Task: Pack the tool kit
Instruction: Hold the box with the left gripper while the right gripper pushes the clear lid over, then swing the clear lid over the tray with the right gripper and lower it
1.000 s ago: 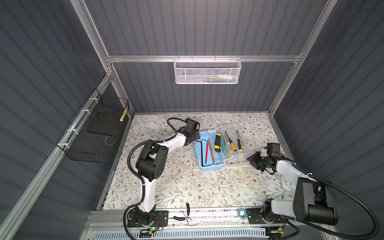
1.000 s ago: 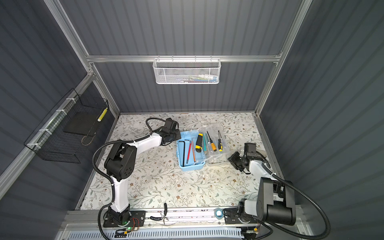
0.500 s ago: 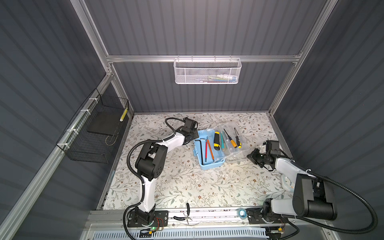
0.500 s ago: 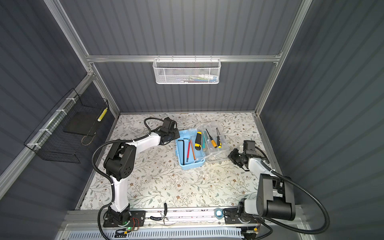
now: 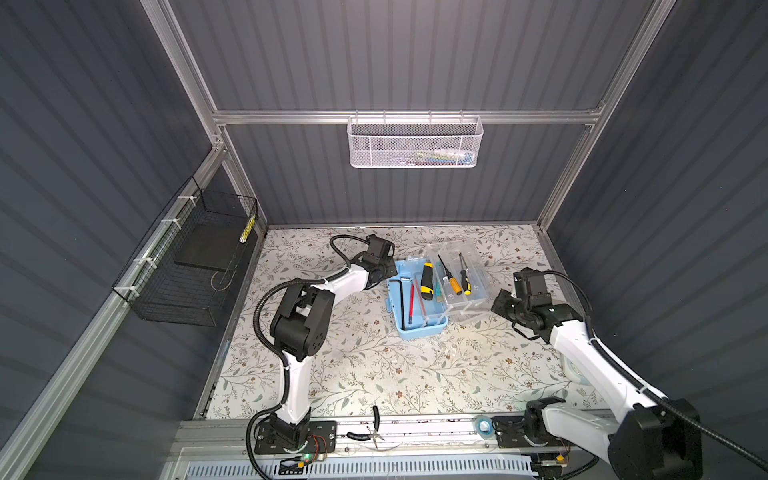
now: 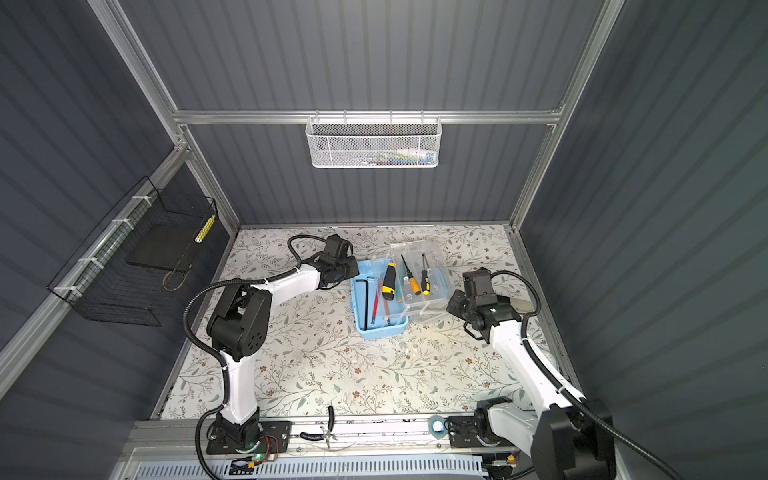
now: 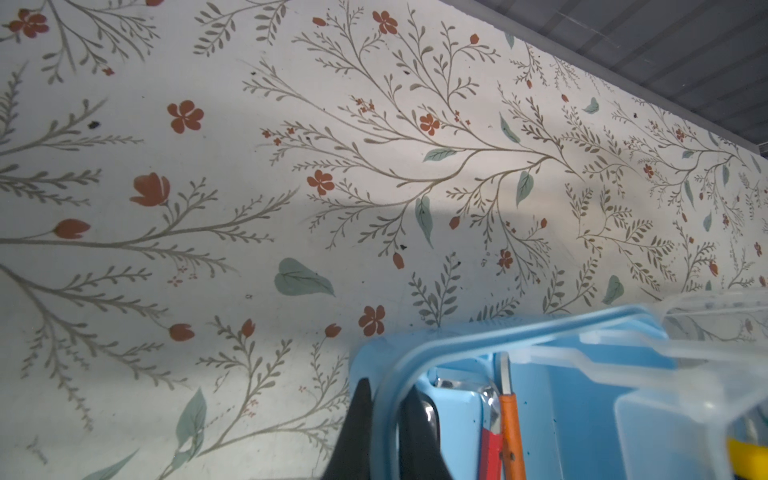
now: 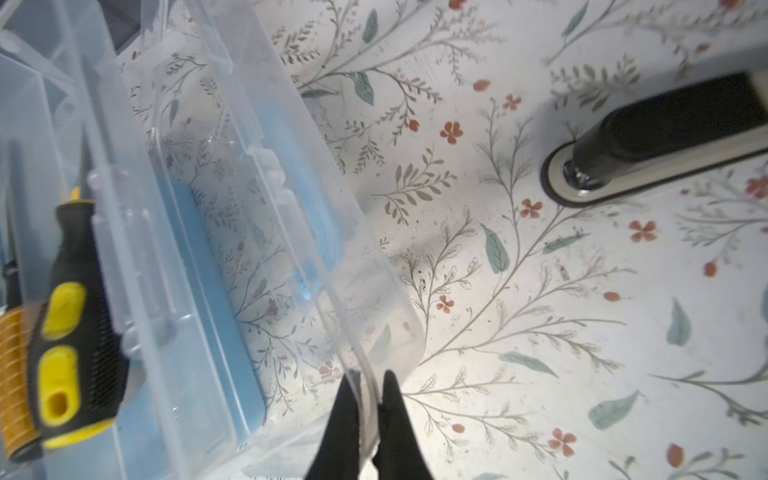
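The tool kit's light-blue case [image 5: 417,328] lies open mid-table, holding a black hex key [image 5: 402,299], a red tool [image 5: 411,301] and a yellow-black utility knife [image 5: 426,281]. Its clear lid [image 5: 478,266] is tilted up off the table, with two screwdrivers [image 5: 455,286] lying on it. My left gripper [image 7: 384,399] is shut on the case's blue rim [image 7: 478,332] at the far left corner [image 5: 384,270]. My right gripper [image 8: 370,384] is shut on the lid's clear rim [image 8: 291,174], at the lid's near right side [image 5: 496,305]. A yellow-black screwdriver handle [image 8: 70,353] shows through the lid.
A white mesh basket [image 5: 415,143] hangs on the back wall and a black wire basket [image 5: 195,257] on the left wall. Black-handled pliers [image 5: 370,432] and a tape roll [image 5: 483,424] lie on the front rail. A black-and-cream object [image 8: 665,137] lies right of the lid.
My right gripper has shut on the lid's rim and raised the lid from flat on the table to a tilt toward the case. The screwdrivers rode with it. My left gripper has hardly moved.
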Robot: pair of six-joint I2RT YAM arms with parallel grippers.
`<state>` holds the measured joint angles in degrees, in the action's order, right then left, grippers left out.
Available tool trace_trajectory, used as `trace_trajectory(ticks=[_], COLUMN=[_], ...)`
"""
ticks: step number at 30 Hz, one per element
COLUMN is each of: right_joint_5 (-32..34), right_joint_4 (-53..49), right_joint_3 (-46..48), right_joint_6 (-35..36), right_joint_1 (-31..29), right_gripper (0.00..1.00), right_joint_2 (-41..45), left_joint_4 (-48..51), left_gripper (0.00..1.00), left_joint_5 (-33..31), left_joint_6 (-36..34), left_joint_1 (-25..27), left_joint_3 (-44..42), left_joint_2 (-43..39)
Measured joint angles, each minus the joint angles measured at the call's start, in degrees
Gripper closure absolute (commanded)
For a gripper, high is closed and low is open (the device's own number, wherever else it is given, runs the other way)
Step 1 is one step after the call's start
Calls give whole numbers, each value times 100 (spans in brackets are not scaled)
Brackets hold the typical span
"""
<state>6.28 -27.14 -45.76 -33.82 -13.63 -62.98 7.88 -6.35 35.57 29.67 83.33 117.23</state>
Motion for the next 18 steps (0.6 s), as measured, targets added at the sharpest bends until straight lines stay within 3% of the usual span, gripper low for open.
trace_trajectory(ticks=[9, 18], right_joint_5=[1436, 2426], right_joint_4=[-813, -1139], right_joint_3=[-964, -1867], right_joint_6=[229, 350], right_joint_1=[-1523, -2732], right_gripper=[100, 100], right_joint_2=[-17, -857], left_joint_4=[-20, -50], left_gripper=[100, 100], left_joint_5=[90, 63], left_joint_6=[0, 0], left_joint_1=[-7, -133], left_joint_3=[0, 0], left_joint_2=[0, 4])
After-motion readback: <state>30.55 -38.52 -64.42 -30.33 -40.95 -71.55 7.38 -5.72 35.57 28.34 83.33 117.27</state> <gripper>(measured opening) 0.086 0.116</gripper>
